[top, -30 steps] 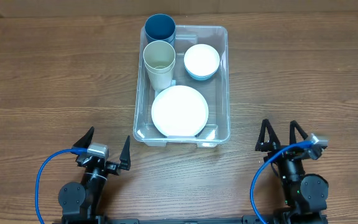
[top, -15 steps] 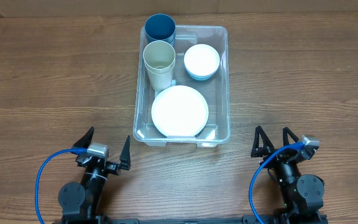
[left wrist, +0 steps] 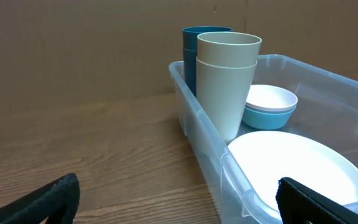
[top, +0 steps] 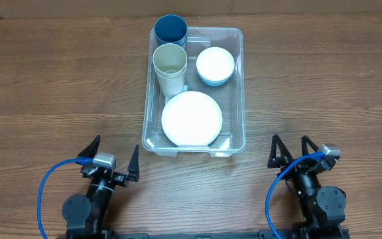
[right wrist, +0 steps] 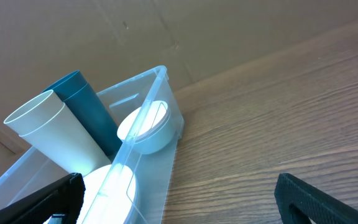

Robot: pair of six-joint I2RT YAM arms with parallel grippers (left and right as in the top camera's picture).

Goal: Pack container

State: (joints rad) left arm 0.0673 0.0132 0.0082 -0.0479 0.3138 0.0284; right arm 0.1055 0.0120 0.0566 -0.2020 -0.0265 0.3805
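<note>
The clear container [top: 238, 93] sits at the middle of the wooden table. Inside it are a blue cup [top: 170, 30], a cream cup [top: 170, 66], a stack of white and light blue bowls [top: 215, 65] and a white plate [top: 191, 118]. My left gripper [top: 114, 158] rests near the front edge, left of the container, jaws open and empty. To the container's right, my right gripper [top: 292, 151] is also open and empty. The left wrist view shows the cream cup [left wrist: 227, 81], bowls [left wrist: 270, 106] and plate [left wrist: 297, 165] inside the container wall [left wrist: 204, 124]. The right wrist view shows the container's corner [right wrist: 160, 93].
Bare wood-grain table [top: 58, 86] lies on both sides of the container. A brown cardboard wall [left wrist: 79, 50] stands behind the table. Blue cables [top: 45, 189] loop by each arm base.
The right gripper has shifted slightly left and nearer the front edge during the first half second, then held still. The left arm and the container's contents have not moved.
</note>
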